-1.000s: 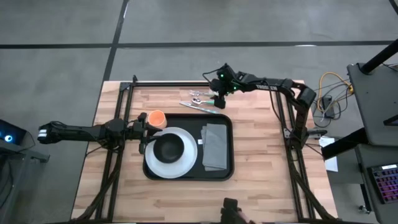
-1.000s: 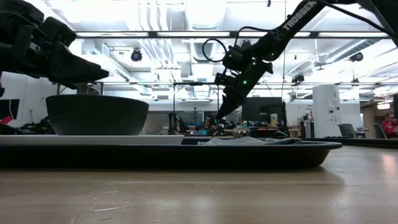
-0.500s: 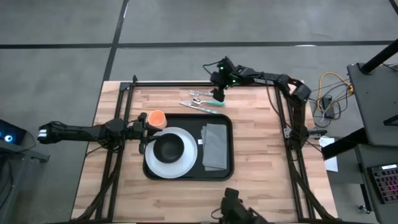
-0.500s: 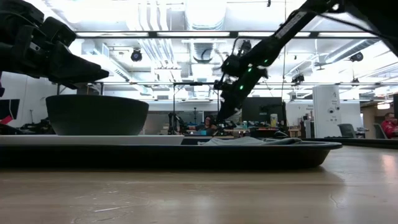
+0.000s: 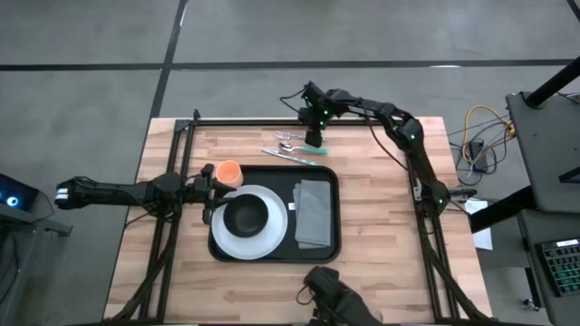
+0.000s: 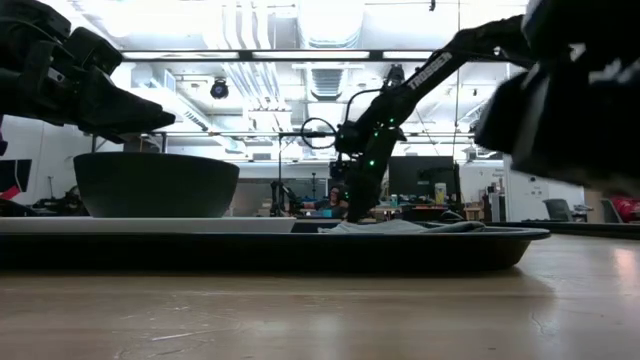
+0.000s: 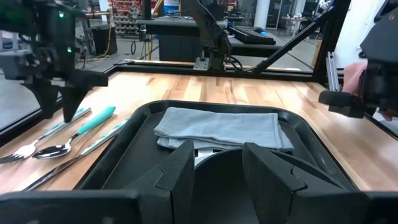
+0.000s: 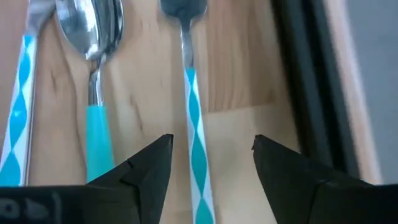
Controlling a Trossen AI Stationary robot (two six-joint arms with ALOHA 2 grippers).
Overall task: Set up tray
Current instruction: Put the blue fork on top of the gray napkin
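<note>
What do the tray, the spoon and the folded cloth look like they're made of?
The tray looks like black plastic with a matte finish, though the look leaves that open. The spoon has a shiny, mirror-like bowl, likely steel, and a plain teal handle, probably plastic. The folded cloth looks like soft grey fabric, with gentle creases.

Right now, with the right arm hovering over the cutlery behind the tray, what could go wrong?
The right gripper is open above the fork, but the spoon lies close beside it, so closing could nudge or catch both. The thin, flat fork on the table may slip from the fingers. The left gripper sits at the plate and bowl on the tray, so a careless carry could crowd it.
</note>
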